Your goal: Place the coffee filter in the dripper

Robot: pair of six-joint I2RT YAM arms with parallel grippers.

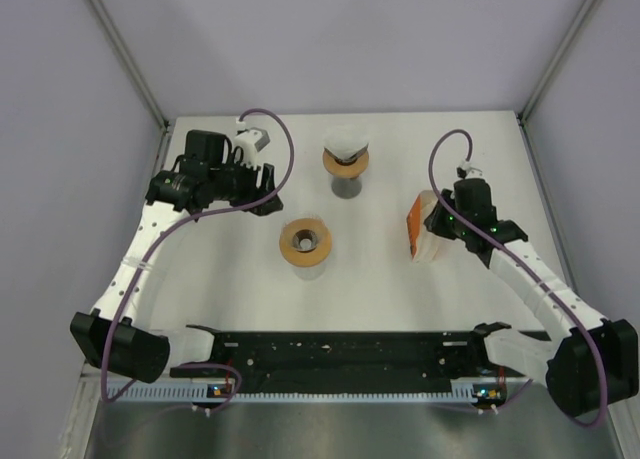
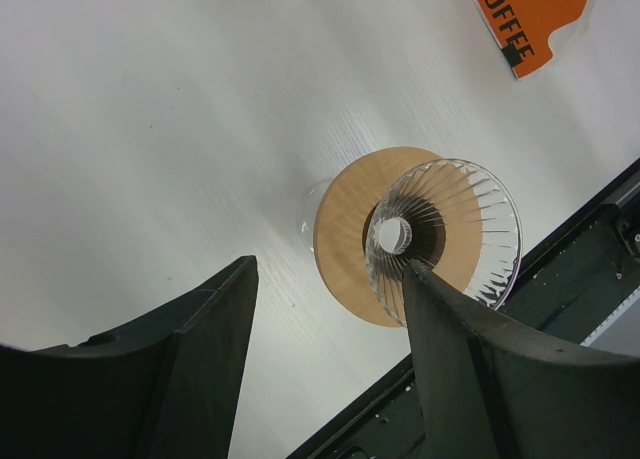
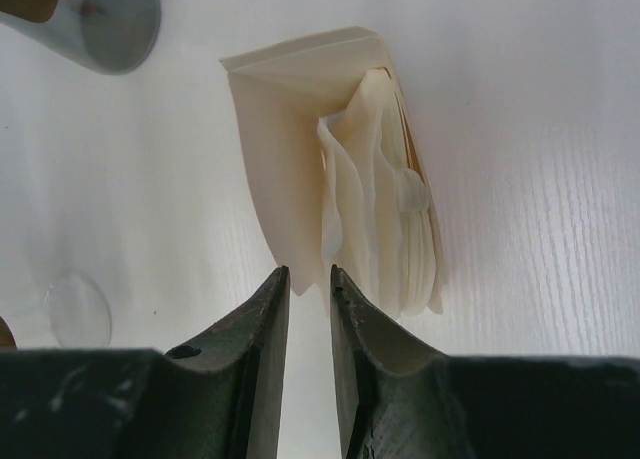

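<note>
Right end effector (image 3: 308, 274) nearly closed at creased paper filters (image 3: 370, 199), grip unclear; left end effector (image 2: 330, 267) open near ribbed dripper (image 2: 455, 219).

The left arm (image 1: 135, 269) and right arm (image 1: 535, 279) are built alike, with slim white links, the left one dotted with a row of small holes, set between chunky black joint housings (image 1: 115, 344) with rounded corners. A purple cable (image 1: 275, 144) loops off each wrist and runs along the arm to its base, and small green lights (image 1: 452, 219) glow on the right wrist. The fingers are matte black, broad and tapering to blunt tips, on the left (image 2: 200, 374) as on the right (image 3: 250, 379), where one has a small round hole.
</note>
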